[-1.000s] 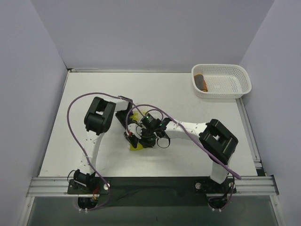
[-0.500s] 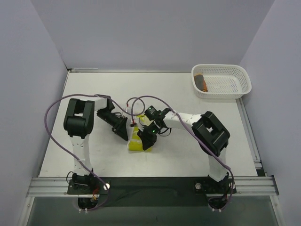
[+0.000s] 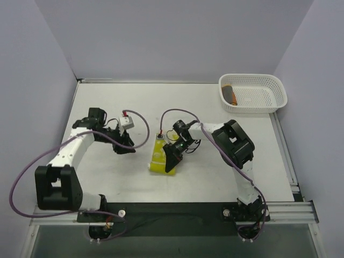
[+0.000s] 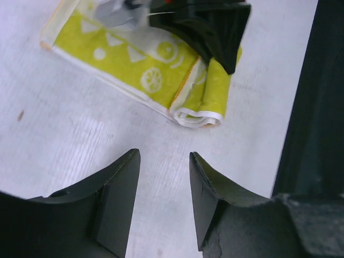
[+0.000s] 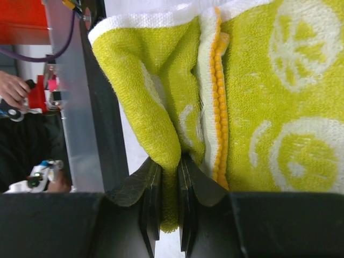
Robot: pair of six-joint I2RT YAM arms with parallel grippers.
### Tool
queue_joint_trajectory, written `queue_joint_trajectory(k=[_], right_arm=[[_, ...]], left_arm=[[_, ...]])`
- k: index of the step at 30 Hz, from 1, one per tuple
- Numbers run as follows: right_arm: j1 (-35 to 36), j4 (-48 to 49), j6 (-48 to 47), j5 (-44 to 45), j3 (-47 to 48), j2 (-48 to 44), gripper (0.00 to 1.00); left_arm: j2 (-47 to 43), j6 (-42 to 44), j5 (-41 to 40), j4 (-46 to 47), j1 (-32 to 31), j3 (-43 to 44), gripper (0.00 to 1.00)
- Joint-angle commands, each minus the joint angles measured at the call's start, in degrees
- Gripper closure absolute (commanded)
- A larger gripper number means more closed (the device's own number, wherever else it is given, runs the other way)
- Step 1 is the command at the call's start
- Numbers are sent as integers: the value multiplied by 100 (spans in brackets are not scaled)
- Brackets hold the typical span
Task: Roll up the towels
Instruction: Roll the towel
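Towels: lime-green towel point(image 3: 156, 159), mid-desk, with white citrus-slice, dot and triangle prints, white hem, orange beaded stitching along one edge; orange towel point(image 3: 231, 95), in basket, with dark patches.
Basket point(image 3: 279, 95), far right corner of desk: white mesh.
Desk point(image 3: 209, 177): plain white.
Left gripper point(image 4: 164, 156), right gripper point(image 5: 169, 166): black fingers.
Left arm point(image 3: 72, 153), right arm point(image 3: 243, 180): white links, black joints.

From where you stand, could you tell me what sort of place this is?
Likely a robot test cell: plain walls enclose a white table, with two robot arms bolted to a metal rail.
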Motion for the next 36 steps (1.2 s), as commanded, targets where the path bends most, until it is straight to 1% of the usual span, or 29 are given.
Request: queue_joint_trajectory(k=[1, 3, 4, 6, 8, 10, 11, 13, 15, 17, 19, 21, 28, 31, 34, 35, 36], right_arm=[[-49, -428, 15, 125, 0, 371, 100], [-119, -446, 103, 54, 62, 476, 100], [-145, -437, 138, -24, 71, 520, 100], [-207, -437, 182, -86, 115, 582, 100], [-242, -428, 174, -122, 132, 634, 100], [-277, -428, 191, -139, 141, 670, 100], [-295, -437, 217, -183, 159, 713, 100], [-313, -428, 279, -210, 194, 749, 100], [-330, -437, 270, -184, 203, 749, 100], [-330, -428, 261, -157, 194, 740, 100], [-330, -446, 279, -166, 194, 758, 100], [-330, -446, 288, -183, 211, 784, 100], [-330, -464, 288, -175, 247, 819, 100], [-339, -472, 332, -175, 264, 854, 100], [-400, -472, 419, -157, 308, 872, 98], [-427, -455, 446, -105, 343, 855, 98], [-453, -463, 524, -61, 369, 828, 95]], left_arm=[[-881, 791, -473, 1307, -1047, -790, 47], [-1354, 889, -929, 1955, -1577, -1325, 46], [-1470, 976, -1106, 2133, -2092, -1484, 45], [-1716, 1021, -1606, 2659, -2535, -1731, 45], [-1805, 1187, -1854, 2907, -3070, -2012, 44], [-1797, 1319, -2144, 3206, -3344, -2232, 44], [-1770, 1346, -2223, 3320, -3589, -2320, 44], [-1691, 1512, -2477, 3532, -3819, -2417, 43], [-1542, 1504, -2584, 3698, -4047, -2505, 43], [-1472, 1548, -2795, 3874, -4127, -2645, 43], [-1471, 1610, -2996, 4278, -4198, -2786, 43], [-1454, 1601, -3041, 4481, -4215, -2831, 42], [-1032, 1697, -3217, 4868, -4259, -2892, 41], [-769, 1812, -3174, 4825, -4277, -2875, 44], [-505, 1803, -3103, 4325, -4330, -2648, 56], [-374, 1786, -3068, 3932, -4339, -2568, 67], [-312, 1716, -3059, 3780, -4339, -2497, 70]])
